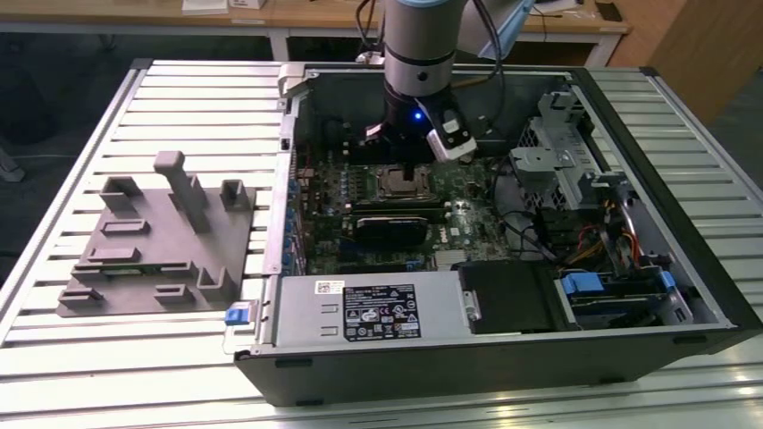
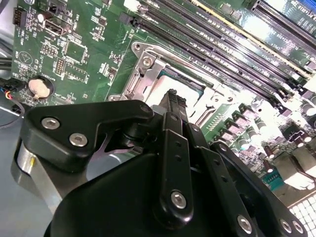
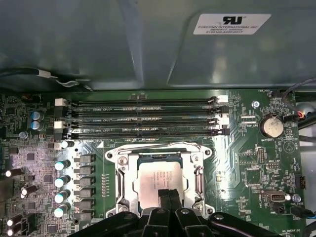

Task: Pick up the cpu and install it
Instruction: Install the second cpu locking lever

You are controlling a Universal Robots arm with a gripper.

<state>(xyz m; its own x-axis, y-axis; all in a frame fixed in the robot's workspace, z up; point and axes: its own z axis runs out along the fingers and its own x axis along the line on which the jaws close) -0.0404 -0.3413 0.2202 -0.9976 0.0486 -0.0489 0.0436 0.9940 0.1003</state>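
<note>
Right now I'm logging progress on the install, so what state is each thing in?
cpu: lying flat inside the socket frame, silvery top up.
socket frame: open, centre uncovered.
gripper: fingers shut together, tips at the cpu's edge.
memory slots: empty.
computer case: lying on its side, side panel off.
grey fixture: on the table beside the case, no cpu on it.

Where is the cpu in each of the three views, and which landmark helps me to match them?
Exterior view: the cpu sits in the socket on the motherboard, directly under the tool.
First wrist view: the cpu lies inside the metal socket frame, just beyond the tool's tips.
Second wrist view: the cpu is partly hidden behind the tool.
Shared landmark: the metal socket frame around it.
</note>
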